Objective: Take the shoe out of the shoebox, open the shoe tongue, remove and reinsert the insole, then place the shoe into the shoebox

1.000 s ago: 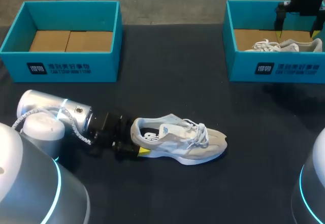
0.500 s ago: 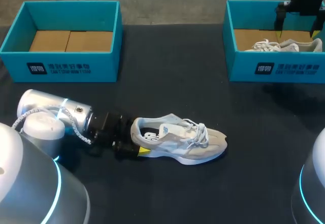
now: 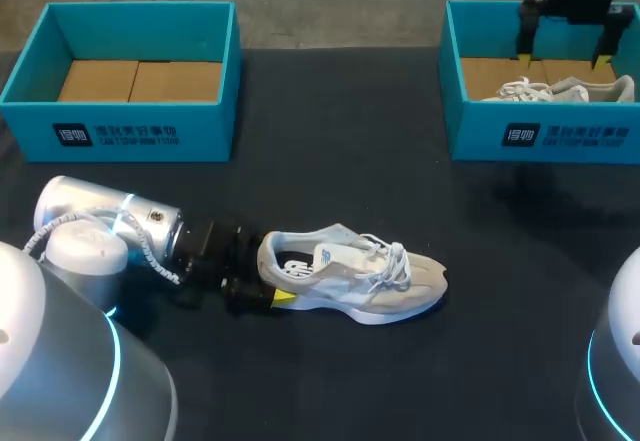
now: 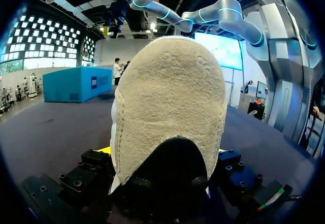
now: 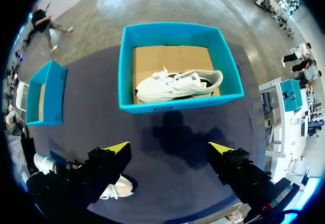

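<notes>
Our left gripper [image 3: 270,276] is clamped on the heel [image 4: 170,97] of the sneaker [image 3: 350,279]. The heel fills the gap between its fingers, and both press on it from either side. The sneaker stands sole-down on the black table [image 3: 330,181], with its toe pointing straight away from that gripper. Our right gripper [image 5: 167,148] hangs spread wide and empty, high above the table just in front of the right shoebox [image 5: 175,104], where a second sneaker [image 5: 177,86] lies. The other shoebox [image 3: 130,126] sits well off to the side of the left gripper and holds only its cardboard floor.

We judge the sneaker to be light. The sole should be fairly stiff, while the suede and mesh upper is soft and will buckle if squeezed hard. The padded heel counter is the firmest part of the upper, so the present hold there suits pinning the sneaker down, though it could pivot about that single hold.

The tongue [image 3: 330,254] is thin and floppy, best pinched at its free edge just behind the laces [image 3: 395,261]. The insole [image 3: 293,264] looks thin and flexible. We would take it at the rim nearest the left gripper, where the opening is widest, and peel it out rather than yank.
</notes>
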`<state>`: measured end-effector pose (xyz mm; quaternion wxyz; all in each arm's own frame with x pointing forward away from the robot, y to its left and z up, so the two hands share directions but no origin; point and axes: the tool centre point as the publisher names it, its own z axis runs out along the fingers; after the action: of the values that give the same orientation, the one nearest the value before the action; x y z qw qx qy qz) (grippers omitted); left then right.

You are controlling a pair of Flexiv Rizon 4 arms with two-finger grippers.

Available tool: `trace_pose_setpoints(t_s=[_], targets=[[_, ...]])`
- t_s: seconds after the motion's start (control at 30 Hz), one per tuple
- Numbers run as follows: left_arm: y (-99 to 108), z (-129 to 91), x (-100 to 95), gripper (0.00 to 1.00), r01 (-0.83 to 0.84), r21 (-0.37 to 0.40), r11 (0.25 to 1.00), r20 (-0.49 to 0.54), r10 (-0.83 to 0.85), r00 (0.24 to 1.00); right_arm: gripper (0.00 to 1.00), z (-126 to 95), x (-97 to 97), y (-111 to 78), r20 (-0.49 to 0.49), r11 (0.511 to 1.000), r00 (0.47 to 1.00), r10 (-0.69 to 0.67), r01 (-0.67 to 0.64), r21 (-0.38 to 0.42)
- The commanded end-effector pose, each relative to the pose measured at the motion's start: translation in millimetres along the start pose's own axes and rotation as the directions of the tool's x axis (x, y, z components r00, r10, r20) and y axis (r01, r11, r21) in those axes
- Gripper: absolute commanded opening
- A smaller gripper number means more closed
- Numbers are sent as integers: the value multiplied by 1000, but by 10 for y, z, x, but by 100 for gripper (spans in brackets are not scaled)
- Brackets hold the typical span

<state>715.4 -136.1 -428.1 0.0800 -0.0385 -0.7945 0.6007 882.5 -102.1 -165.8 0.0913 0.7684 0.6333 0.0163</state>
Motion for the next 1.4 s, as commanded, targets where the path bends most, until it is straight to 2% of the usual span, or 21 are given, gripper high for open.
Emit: trace_pose_setpoints(t_s=[0.03, 0.1, 0.13, 0.33, 0.67, 1.37, 1.4], targets=[[17, 13, -12, 0, -1, 0, 1000, 3, 1, 1000, 100, 43, 287, -227, 13, 1000, 1000, 18, -18, -24], [17, 13, -12, 0, -1, 0, 1000, 3, 1, 1000, 100, 45, 350, -265, 13, 999, 1000, 23, -22, -23], [17, 13, -12, 0, -1, 0, 1000, 3, 1, 1000, 100, 51, 482, -355, 13, 999, 999, 29, -29, -25], [17, 13, -12, 0, -1, 0, 1000, 3, 1, 1000, 100, 81, 781, -630, 12, 998, 998, 64, -64, -11], [17, 13, -12, 0, -1, 0, 1000, 3, 1, 1000, 100, 121, 1018, -997, 21, 991, 991, 133, -134, 27], [17, 13, -12, 0, -1, 0, 1000, 3, 1, 1000, 100, 121, 1018, -997, 21, 991, 991, 133, -134, 27], [17, 13, -12, 0, -1, 0, 1000, 3, 1, 1000, 100, 118, 1061, -994, 49, 991, 990, 131, -133, 25]])
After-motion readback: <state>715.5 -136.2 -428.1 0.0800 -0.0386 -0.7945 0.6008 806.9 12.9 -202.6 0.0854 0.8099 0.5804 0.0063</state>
